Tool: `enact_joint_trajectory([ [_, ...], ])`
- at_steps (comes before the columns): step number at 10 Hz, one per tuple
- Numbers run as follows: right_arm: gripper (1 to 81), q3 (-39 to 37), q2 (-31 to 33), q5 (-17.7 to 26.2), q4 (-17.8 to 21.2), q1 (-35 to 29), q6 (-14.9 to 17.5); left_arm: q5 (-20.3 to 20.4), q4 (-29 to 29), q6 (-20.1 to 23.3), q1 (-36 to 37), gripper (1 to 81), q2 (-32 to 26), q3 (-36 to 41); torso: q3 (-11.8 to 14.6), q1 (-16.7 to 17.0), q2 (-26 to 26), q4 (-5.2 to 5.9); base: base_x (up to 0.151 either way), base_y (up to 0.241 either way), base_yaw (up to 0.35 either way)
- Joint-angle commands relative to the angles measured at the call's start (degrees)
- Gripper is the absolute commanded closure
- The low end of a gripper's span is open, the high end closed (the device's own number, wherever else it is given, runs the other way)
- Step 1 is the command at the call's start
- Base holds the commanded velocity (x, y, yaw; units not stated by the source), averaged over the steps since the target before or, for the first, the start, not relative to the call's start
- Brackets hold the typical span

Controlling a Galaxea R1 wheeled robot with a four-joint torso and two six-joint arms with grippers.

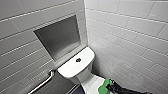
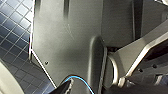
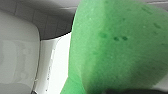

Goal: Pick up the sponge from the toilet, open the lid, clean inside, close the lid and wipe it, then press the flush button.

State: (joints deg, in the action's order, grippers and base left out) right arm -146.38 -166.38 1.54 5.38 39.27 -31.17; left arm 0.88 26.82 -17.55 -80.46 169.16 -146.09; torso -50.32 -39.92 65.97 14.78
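White glazed wall tiles [image 1: 130, 32] are seen on both sides of a corner, and a brushed-metal niche [image 1: 60, 37] is recessed into the wall at 11 o'clock from the toilet [image 1: 75, 67]. A metal grab bar [image 1: 42, 83] is fixed to the wall at 8 o'clock from the tank. The flush button [image 1: 78, 60] is set in the middle of the tank top, with nothing lying over it.

The sponge [image 1: 103, 87] is held in the right gripper [image 1: 109, 87] at 5 o'clock from the tank, just over the lid [image 1: 91, 83]. Whether it touches the lid cannot be told. In the right wrist view the sponge [image 3: 120, 45] blocks most of what lies behind it, and only strips of white ceramic and grey tile are left showing beside it.

The lid and the bowl are cut off by the lower edge of the head view, as is the right arm. Whether the left gripper [image 2: 65, 88] is wide or narrow cannot be told, since only a dark toothed edge is made out.

Dark blue floor tiles [image 2: 12, 30] in a small grid are seen past the robot's own body.
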Motion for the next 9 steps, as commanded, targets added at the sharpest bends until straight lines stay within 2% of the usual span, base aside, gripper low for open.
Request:
enact_joint_trajectory([
  [1,81.1,7.07,5.40,3.03,0.16,-2.75,0.15,-3.87,0.43,0.50,-0.19,1.0,-0.75,0.02,0.00,0.00,0.00,0.00,0.000,0.000,0.000],
  [5,81.1,22.46,18.07,2.16,0.42,4.28,-0.03,-3.86,0.51,0.50,-0.19,1.0,-0.66,0.02,0.00,0.00,0.02,0.00,0.000,0.000,0.000],
  [9,81.1,22.99,21.93,-1.44,0.95,9.92,-0.29,-3.87,0.43,0.50,-0.19,1.0,-1.36,0.02,0.02,0.00,0.02,0.00,0.000,0.000,0.000],
])
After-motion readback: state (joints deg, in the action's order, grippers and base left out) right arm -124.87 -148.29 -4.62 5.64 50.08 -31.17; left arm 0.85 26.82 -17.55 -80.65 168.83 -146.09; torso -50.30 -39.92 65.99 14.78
